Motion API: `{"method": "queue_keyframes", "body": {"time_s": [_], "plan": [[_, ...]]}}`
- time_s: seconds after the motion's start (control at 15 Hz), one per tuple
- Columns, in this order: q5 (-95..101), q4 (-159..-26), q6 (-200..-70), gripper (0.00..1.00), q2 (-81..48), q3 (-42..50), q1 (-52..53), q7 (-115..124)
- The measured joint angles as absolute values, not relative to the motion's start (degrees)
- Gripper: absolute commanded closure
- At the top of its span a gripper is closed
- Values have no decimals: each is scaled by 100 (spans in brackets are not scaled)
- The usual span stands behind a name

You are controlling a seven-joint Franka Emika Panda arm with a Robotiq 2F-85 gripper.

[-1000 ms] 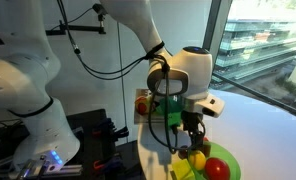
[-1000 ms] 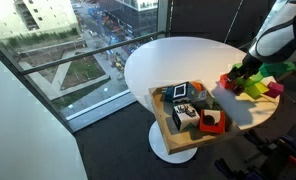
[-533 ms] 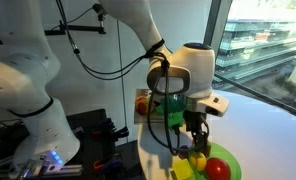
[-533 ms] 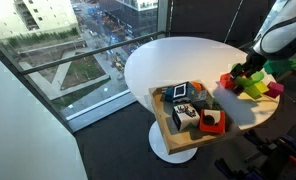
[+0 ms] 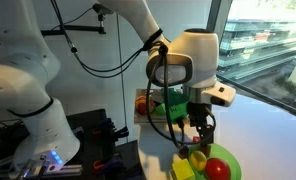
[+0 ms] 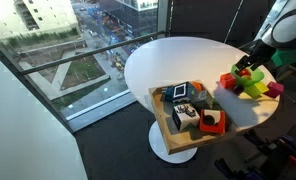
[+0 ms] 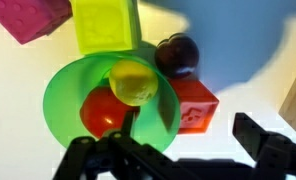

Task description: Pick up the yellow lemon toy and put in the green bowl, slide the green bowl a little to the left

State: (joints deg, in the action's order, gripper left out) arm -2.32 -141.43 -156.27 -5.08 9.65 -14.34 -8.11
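Gripper: the black two-finger gripper (image 5: 201, 132) hangs over the bowl, its fingers (image 7: 270, 146) spread wide and holding nothing.
Lemon: the small, smooth, bright yellow lemon toy (image 7: 133, 82) lies inside the bowl, next to a red round toy (image 7: 101, 113).
Bowl: the bright green bowl (image 7: 63, 98), round, shallow and plastic, sits on the white round table (image 6: 178, 55).
Neighbours: a dark maroon round fruit toy (image 7: 176, 55) and a red-orange block (image 7: 196, 106) sit just beside its rim.

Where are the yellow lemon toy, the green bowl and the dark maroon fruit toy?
yellow lemon toy (image 7: 133, 82), wrist view, its centre.
green bowl (image 7: 60, 100), wrist view, bare inner wall.
dark maroon fruit toy (image 7: 176, 54), wrist view, its centre.
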Motion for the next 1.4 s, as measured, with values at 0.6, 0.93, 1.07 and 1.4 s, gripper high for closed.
{"method": "queue_keyframes", "body": {"time_s": [0.6,0.93,1.07,1.4], "plan": [[68,-14304,-14297,0,483,998,-1367,-830],[81,-14307,-13263,0,1001,998,-1275,-934],[232,-14317,-13115,0,1189,998,-1271,-927],[594,-14498,-13175,0,1732,992,-1270,-912]]}}
